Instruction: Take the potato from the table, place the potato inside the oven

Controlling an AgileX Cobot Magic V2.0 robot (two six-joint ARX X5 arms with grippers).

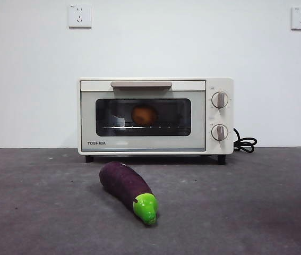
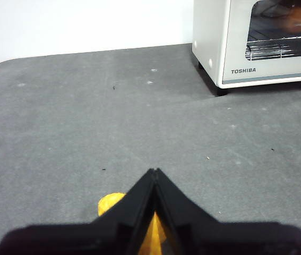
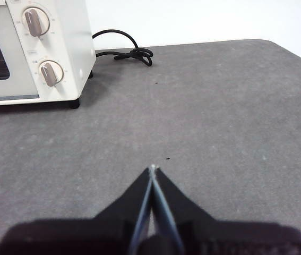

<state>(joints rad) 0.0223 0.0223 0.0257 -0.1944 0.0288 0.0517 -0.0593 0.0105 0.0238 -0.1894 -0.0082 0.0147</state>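
Since the potato (image 1: 144, 115) already sits on the wire rack behind the glass door of the oven (image 1: 155, 117), and the door is closed, the job looks done. Both arms wait low over the table (image 1: 256, 212).

The left gripper (image 2: 154, 172) has its jaws pressed tight together, with nothing between them. The oven stands well ahead of those jaws and off to one side. The right gripper (image 3: 153, 169) is pinched closed too, and empty. The oven's two knobs (image 3: 35, 21) and the black cord (image 3: 131, 52) lie far ahead of its tips.

Not much can go wrong now. If an arm swung out low, it could bump the eggplant (image 1: 127, 190), which lies on the table in front of the oven, and make it roll. A bump on the oven could shake the potato off its spot on the rack.

The front view shows the whole oven, the handle (image 1: 141, 84) and the eggplant. Neither wrist view shows the eggplant. The left wrist view shows only a blurry orange bit of the potato. The right wrist view shows the cord best.
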